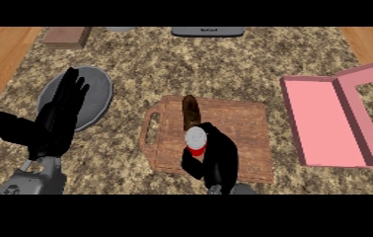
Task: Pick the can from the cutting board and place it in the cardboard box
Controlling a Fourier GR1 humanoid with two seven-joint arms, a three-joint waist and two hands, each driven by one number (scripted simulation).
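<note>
1. One speckled worktop (218, 58) carries everything.
2. One wooden cutting board (241, 127) lies under and around the right hand (218, 154), with its handle slot on that hand's left.
3. One pink box (320, 127) lies open, well apart to the right of the right hand, with bare worktop between them.
4. One grey plate (98, 90) sits to the left, partly under the left hand (62, 112).
5. There are two hands. The left is flat with straight fingers and has hold of nothing. The right is curled round the can.
6. One can (195, 138), with a pale top and a red band, stands inside the right hand's curl over the board. Whether it touches the board cannot be told.
7. One brown oblong thing (191, 110) lies on the board just beyond the can, on the side away from the box.
8. Far beyond both hands are a brown block (65, 36) and a dark appliance (207, 31).
</note>
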